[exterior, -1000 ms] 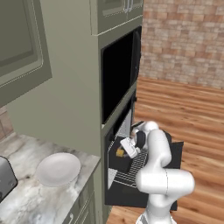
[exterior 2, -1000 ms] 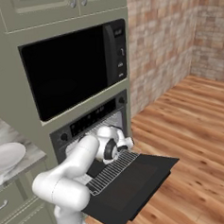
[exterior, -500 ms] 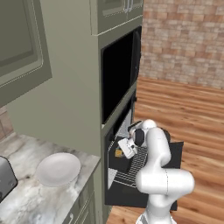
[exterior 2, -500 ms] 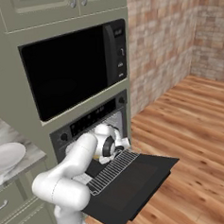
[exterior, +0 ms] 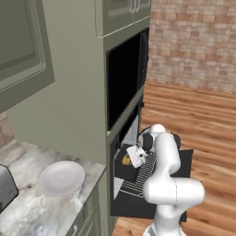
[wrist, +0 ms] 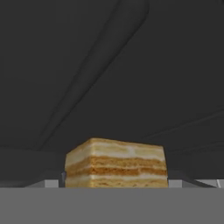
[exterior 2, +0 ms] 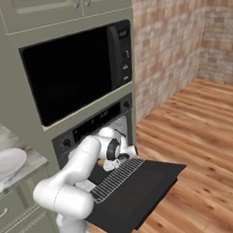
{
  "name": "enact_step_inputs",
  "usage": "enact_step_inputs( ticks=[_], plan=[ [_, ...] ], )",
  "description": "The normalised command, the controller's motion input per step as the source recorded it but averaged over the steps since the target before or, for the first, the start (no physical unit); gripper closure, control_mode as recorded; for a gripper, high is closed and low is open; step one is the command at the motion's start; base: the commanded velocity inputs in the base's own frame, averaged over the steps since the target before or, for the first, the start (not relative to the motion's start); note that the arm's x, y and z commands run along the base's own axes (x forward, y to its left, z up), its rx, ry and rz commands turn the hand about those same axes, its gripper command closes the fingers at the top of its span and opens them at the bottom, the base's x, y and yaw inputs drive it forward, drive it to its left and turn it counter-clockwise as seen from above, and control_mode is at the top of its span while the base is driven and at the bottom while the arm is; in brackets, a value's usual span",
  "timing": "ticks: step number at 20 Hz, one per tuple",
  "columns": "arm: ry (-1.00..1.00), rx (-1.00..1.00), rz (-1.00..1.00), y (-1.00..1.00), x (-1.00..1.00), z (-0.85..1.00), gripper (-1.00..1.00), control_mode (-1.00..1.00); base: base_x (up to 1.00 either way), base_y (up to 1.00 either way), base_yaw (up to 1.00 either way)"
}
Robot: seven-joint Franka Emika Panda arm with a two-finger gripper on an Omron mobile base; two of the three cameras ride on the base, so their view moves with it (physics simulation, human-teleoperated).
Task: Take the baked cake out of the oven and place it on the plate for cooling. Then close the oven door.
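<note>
Grasping the cake inside the oven
The gripper, jaws straddling the baked cake on the oven rack; grip unconfirmed. Next: clamp, lift, carry to plate.

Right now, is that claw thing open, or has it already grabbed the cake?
Gripper: reaching into the oven around the cake; whether it grips cannot be told.

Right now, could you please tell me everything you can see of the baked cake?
The baked cake is a small squarish block with golden-brown and cream layers showing on its side and a pale yellowish top. It sits upright inside the dark oven, close in front of the jaws. In the left base view it appears as a tiny orange-yellow spot beside the gripper. Whether the jaws touch it is unclear.
</note>
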Motion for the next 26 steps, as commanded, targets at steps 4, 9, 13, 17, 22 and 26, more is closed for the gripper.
enact_step_inputs(
  ticks=[4, 9, 13, 17, 22, 26],
  plan=[
    [-0.01, 0.00, 0.00, -0.06, -0.04, 0.00, 1.00, -1.00, 0.00, 0.00, 0.00],
    [-0.31, -0.04, 0.00, -0.08, -0.67, 0.82, 1.00, -1.00, 0.00, 0.00, 0.00],
    [-0.41, -0.13, 0.00, 0.00, -0.98, 1.00, 1.00, -1.00, 0.00, 0.00, 0.00],
    [-0.35, -0.15, 0.00, 0.00, -1.00, 1.00, 1.00, -1.00, 0.00, 0.00, 0.00],
    [-0.29, -0.15, 0.00, 0.01, -0.96, 1.00, 1.00, -1.00, 0.00, 0.00, 0.00],
    [-0.19, -0.11, 0.00, 0.00, -0.91, 1.00, 1.00, -1.00, 0.00, 0.00, 0.00]
  ],
)
